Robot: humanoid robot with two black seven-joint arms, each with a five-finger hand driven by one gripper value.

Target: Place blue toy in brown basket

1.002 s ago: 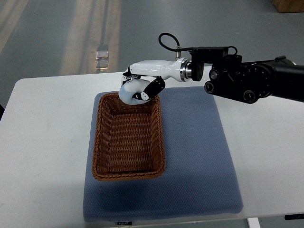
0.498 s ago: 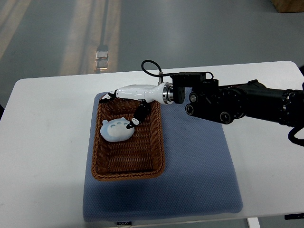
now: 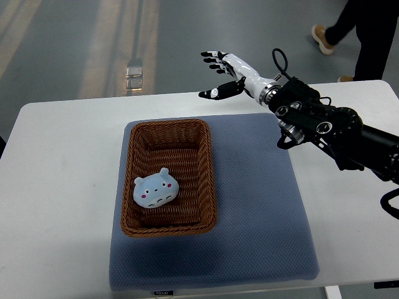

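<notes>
one blue toy (image 3: pixel 156 190) lies inside the one brown basket (image 3: pixel 210 180), on the woven floor of its near half, toward the left wall. the toy is a pale blue, rounded animal face with two small ears on top, two dark eyes and pink cheeks, and it faces up. nothing touches it but the basket.

the basket is a rectangular wicker tray, its long sides running away from the camera. it sits on the left part of one grey-blue mat (image 3: pixel 262 212), and the mat lies on one white table (image 3: pixel 56 205). a small label shows at the mat's near edge; its print is too small to read.

one robot arm is in view, coming in from the right edge: a black, jointed forearm (image 3: pixel 330 134) that crosses the table's far right corner. at its end the right hand (image 3: pixel 225 75) is white with dark fingertips. it hangs beyond the table's far edge, well apart from the basket and the toy, fingers (image 3: pixel 211 57) spread and relaxed, the thumb out below them, holding nothing. one black cable loops over the wrist.

at the top right, on the grey floor beyond the table, a person's two legs (image 3: pixel 365 31) in dark trousers show, with one tan shoe clearly seen.
</notes>
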